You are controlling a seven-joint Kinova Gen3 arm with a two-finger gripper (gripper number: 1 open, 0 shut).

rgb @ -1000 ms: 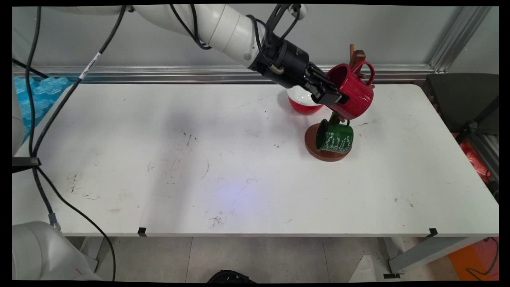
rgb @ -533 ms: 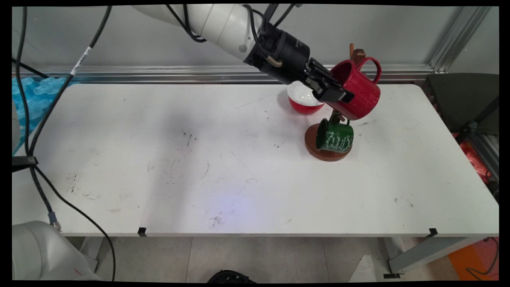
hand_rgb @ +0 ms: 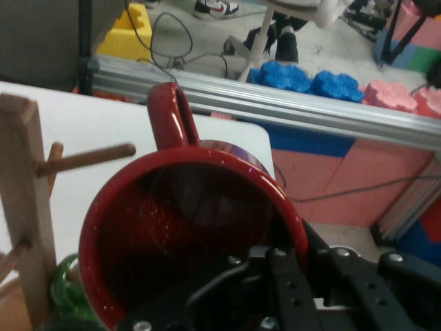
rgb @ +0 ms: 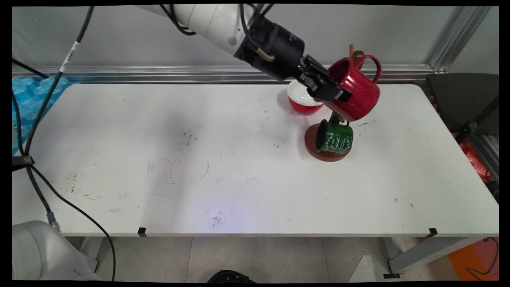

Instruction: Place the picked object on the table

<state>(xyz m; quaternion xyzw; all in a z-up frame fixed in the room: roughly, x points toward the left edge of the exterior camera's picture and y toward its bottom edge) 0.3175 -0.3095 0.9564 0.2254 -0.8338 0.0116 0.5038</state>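
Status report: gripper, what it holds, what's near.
Gripper shut on speckled red enamel mug, held aloft, tilted. Wooden mug tree beside it, peg near handle. Green mug hanging below; red bowl behind.

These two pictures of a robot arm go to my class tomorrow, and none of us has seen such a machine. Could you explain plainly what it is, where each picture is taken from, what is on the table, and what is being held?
The machine is a white robot arm ending in a black two-finger gripper. One picture comes from a fixed camera looking down across the white table toward a wall. The other comes from a camera on the robot's hand, looking along the gripper.

The gripper is clamped on the rim of a red mug, holding it tilted in the air beside a wooden mug tree. In the hand view the mug's handle sits near one of the tree's pegs, but not on it.

A green mug hangs low on the tree, above its round brown base. A red bowl, white inside, stands on the table behind.
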